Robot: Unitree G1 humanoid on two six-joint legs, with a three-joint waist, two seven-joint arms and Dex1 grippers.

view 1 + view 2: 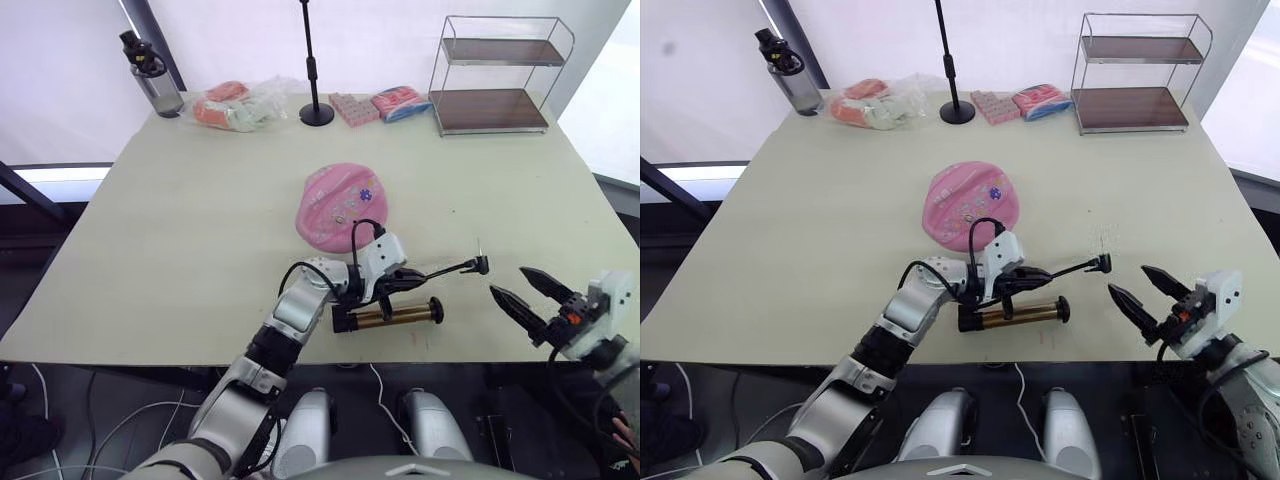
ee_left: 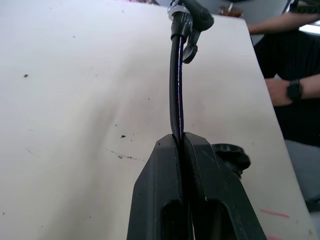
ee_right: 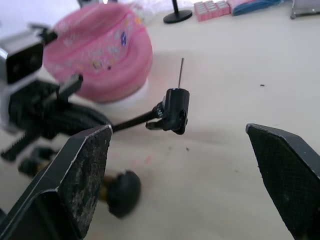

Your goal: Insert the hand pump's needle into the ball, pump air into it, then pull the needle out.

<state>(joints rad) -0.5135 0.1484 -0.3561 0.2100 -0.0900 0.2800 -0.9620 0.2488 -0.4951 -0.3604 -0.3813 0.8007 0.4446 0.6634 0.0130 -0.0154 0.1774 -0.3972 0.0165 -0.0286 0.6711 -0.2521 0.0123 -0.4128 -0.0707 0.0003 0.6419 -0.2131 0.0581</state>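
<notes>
Left claw (image 1: 398, 279): I have it clamped on the pump hose (image 2: 176, 95), needle (image 3: 180, 73) upright at its far end. Right claw (image 1: 520, 294): spread empty, nearer the needle; ball (image 1: 343, 207) lies beyond the left.

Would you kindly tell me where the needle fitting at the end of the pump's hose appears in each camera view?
Left eye view: needle fitting, right of the ball.
Right eye view, right of centre.
Left wrist view, top, at the hose's far end.
Right wrist view, centre, needle upright.
Shared landmark: the black hose.
</notes>
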